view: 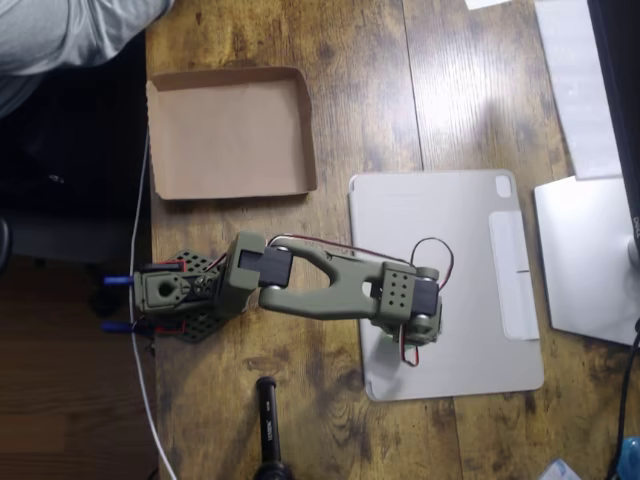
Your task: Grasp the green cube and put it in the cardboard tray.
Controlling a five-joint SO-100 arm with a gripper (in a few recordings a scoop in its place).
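Overhead view: 1 olive-green arm (330, 285) on a wooden tabletop (400, 90), base near the left edge, reaching right across the middle.
Gripper: tucked under the arm's far end above the grey tablet cover (450, 220), so I honestly can't tell if the jaws are apart or together.
Green cube: can't spot it anywhere on the table. My guess is it sits under the wrist end of the arm or between the jaws, but that's only a guess.
Cardboard tray (232, 135): near the top-left corner of the tabletop, bare inside, up and left of the arm's far end, just above the base.
Key relation: whatever the arm carries has to swing from over the tablet cover toward the upper left, so the move runs back along the arm's own long axis and then up.
Surface: dark wood grain, a bit of glare near the top middle.
Room: grey sleeve of a person (70, 30) at the top-left corner, white cable (140, 300) along the left edge, black cylinder (268, 420) at the bottom edge, pale device (585, 260) at the right edge.
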